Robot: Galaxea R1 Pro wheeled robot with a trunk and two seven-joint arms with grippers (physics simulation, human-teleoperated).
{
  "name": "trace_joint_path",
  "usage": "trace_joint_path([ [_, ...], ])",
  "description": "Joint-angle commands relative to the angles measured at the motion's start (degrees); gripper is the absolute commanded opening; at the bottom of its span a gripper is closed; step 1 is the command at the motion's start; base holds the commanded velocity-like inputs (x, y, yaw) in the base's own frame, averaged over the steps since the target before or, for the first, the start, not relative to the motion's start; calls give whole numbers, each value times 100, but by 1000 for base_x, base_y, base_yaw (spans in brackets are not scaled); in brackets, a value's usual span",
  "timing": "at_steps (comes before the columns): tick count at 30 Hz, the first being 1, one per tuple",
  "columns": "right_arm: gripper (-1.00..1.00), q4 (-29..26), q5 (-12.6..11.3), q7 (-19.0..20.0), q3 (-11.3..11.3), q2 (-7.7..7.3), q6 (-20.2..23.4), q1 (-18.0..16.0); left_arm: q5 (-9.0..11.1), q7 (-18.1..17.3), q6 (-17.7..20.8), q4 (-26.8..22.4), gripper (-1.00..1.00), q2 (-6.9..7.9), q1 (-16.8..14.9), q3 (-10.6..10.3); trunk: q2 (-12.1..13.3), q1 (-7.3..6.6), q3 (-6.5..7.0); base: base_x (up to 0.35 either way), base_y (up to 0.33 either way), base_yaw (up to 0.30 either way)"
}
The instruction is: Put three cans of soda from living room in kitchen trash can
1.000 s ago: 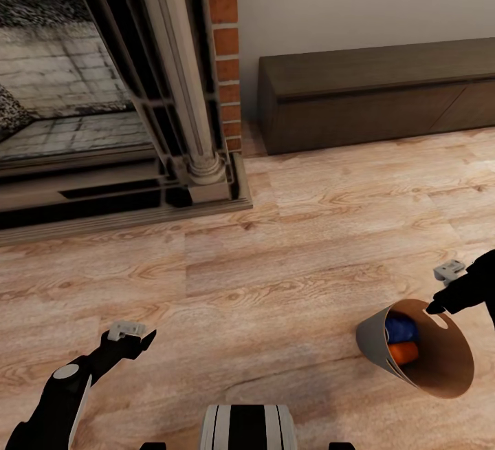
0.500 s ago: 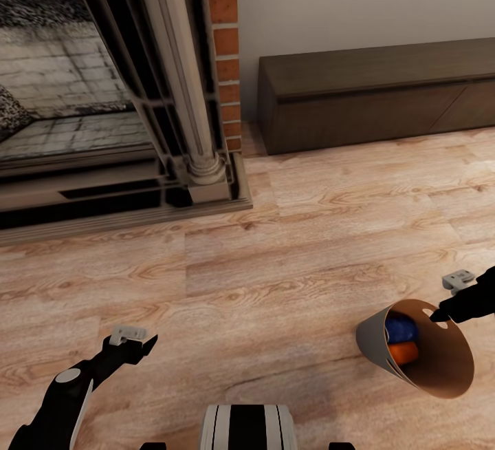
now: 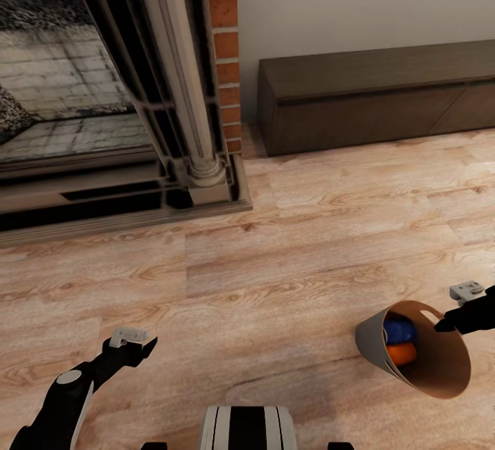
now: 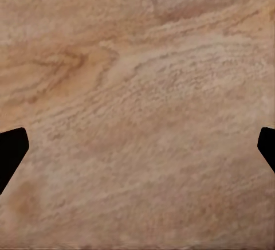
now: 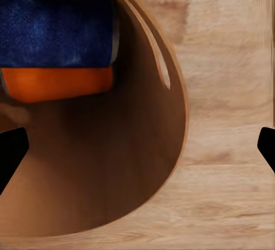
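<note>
Carrying the trash can well means gripping its rim firmly; it stands upright on the wood floor, orange can and blue can inside; right claw at the rim, fingers wide; left claw wide, empty.

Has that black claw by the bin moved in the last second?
Yes. The right gripper has slid right and slightly toward the camera, judged against the dark cabinet. It was above the trash can rim's far edge, now farther right.

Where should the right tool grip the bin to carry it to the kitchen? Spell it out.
Probably the rim beside the slot handle. The bin is upright, mouth facing up, and the right tool's jaws are open. Come from that open side, one finger inside the wall and one outside, keeping the blue can and orange can inside.
</note>
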Motion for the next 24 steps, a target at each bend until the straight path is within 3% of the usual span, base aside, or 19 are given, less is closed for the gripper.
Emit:
trace_joint_path([
  [1, 100, -1, 0, -29, -21, 1, 0, 8, -1, 50, 13, 44, 100, 0, -2, 0, 42, -22, 19, 0, 0, 0],
  [6, 100, -10, -4, -291, -92, 29, 1, 234, 2, 387, 56, 327, 100, 0, -12, 0, 242, -132, 108, 0, 0, 0],
  [16, 100, -40, -15, -389, -123, 62, -10, 442, 4, 490, 78, 414, 100, 0, -17, -5, 643, -352, 288, 0, 0, 0],
  [21, 100, -367, -15, -365, -395, 80, -48, 685, -1, 499, 81, 419, 100, -3, -18, -5, 844, -462, 378, 0, 0, 0],
  [24, 100, -511, -16, -361, -450, 97, -53, 794, -2, 500, 81, 421, 100, -5, -18, -5, 964, -528, 431, 0, 0, 0],
])
